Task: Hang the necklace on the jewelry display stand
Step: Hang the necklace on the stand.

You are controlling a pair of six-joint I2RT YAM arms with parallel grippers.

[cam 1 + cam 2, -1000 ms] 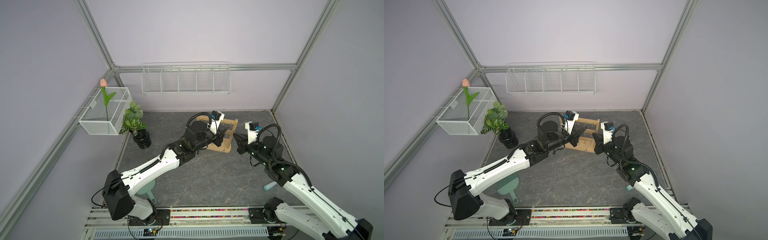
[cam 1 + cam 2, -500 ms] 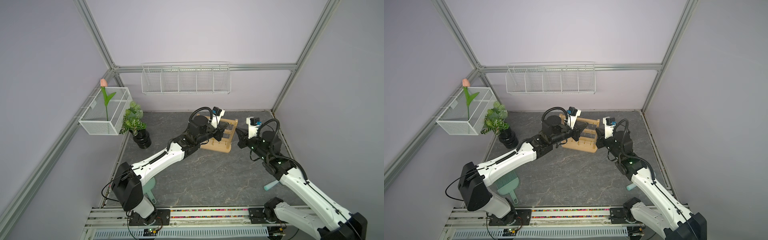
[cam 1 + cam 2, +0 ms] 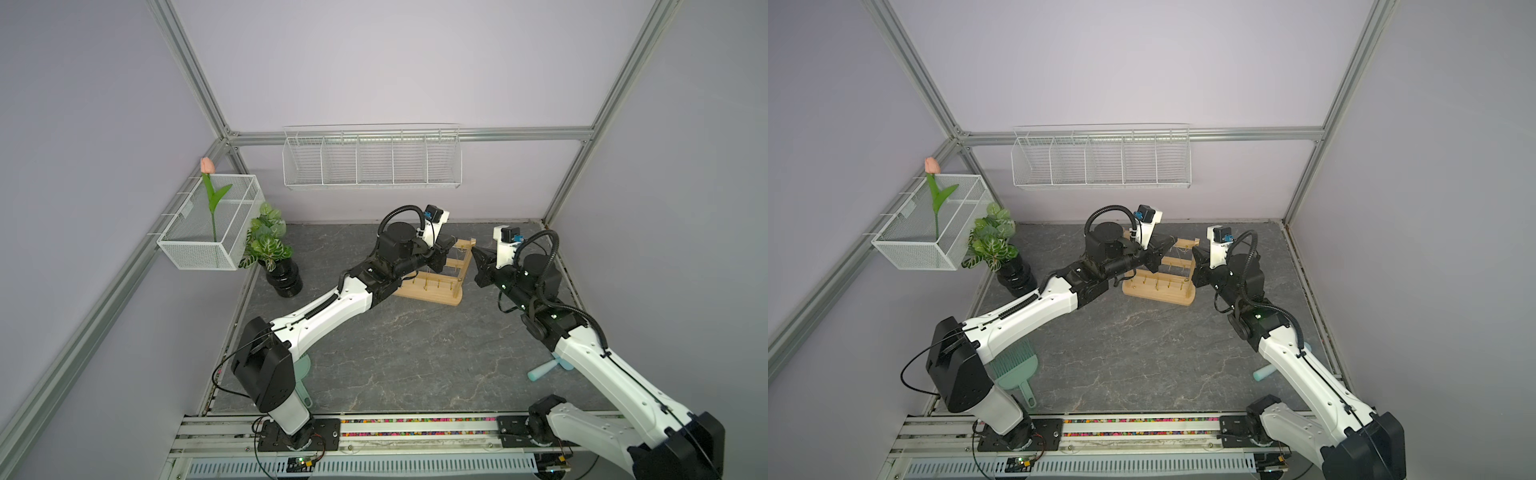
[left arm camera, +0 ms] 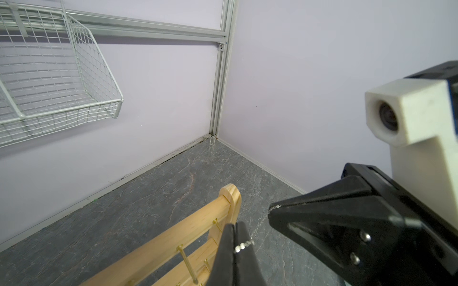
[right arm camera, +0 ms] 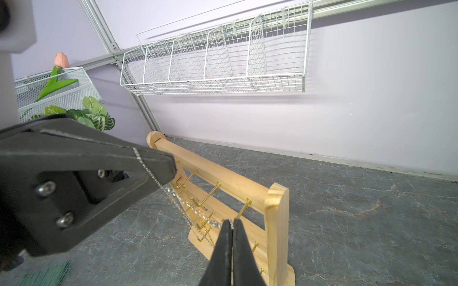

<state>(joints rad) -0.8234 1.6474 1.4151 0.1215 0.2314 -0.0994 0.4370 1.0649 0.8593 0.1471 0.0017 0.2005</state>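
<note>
The thin silver chain necklace (image 4: pixel 244 245) is held clear of the grey marbled tabletop (image 3: pixel 395 353). It is pinched at two places, with the black left end effector (image 4: pixel 234 226) and the black right end effector (image 5: pixel 231 222) each clamped together on it, near the middle of the frame in both top views. The chain is carried just in front of the top rail (image 5: pixel 223 178) of the light wooden jewelry display stand (image 5: pixel 276 222), and whether it has caught a small gold hook (image 5: pixel 189 178) cannot be told. The pickup and approach are judged done, while the draping over a hook and the release of both grips are judged left.
</note>
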